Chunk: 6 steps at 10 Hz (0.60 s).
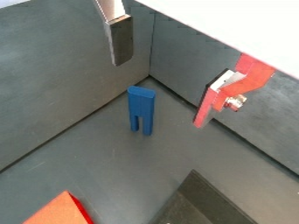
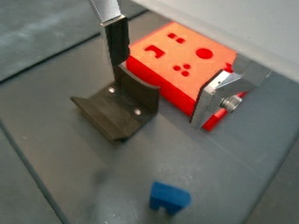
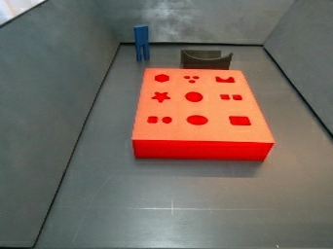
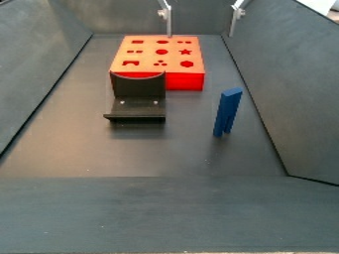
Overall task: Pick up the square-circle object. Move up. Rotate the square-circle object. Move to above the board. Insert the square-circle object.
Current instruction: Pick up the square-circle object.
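The square-circle object (image 4: 229, 111) stands upright and alone on the grey floor (image 4: 146, 149), a slim blue block with nothing gripping it. In a wrist view (image 1: 140, 110) its two short prongs point down onto the floor, and it sits close to the corner where two grey walls meet. In a side view (image 3: 140, 43) it stands at the far end of the enclosure, beyond the board and apart from it. In a wrist view (image 2: 169, 198) only its top end is seen, well apart from the fixture.

The fixture (image 4: 137, 94), a dark L-shaped bracket on a base plate, stands just beside one short edge of the board (image 4: 185, 73), between the board and the blue block's side of the floor. The board is a flat red-orange slab lying on the floor, its top (image 3: 254, 109) cut with darker circles, a star, squares and small dots.

The claw (image 4: 200, 9) hangs high above the floor near the blue block and the fixture, clear of everything. Its fingers (image 1: 121, 39) are spread wide apart with nothing between them; one silver plate with a dark pad shows in both wrist views, the opposite one (image 2: 219, 99) appearing beside a red part.
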Motion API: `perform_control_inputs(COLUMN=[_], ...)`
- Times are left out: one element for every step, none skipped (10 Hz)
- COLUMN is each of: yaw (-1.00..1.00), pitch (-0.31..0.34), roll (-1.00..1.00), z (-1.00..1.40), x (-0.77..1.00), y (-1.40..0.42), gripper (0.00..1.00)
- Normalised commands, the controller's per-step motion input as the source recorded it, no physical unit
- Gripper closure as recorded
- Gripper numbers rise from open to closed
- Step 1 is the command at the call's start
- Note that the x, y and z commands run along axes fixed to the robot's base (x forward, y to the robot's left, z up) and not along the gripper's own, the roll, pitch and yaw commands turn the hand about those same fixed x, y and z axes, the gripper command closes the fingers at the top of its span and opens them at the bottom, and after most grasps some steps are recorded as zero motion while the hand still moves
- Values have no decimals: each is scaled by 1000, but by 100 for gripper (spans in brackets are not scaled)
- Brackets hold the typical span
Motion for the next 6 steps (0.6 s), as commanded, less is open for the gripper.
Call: perform_control_inputs(yaw=[-631,-637,-669,-700,-720,-609], pitch=[0,0,0,0,-87,-210], roll=[0,0,0,-43,-156,-304], z=[-331,-337,-354,-331,-229,-286], x=[-534,-534,-549,-491,-349,0], y=[226,217,174,103,0,31], gripper=[0,0,0,0,0,0])
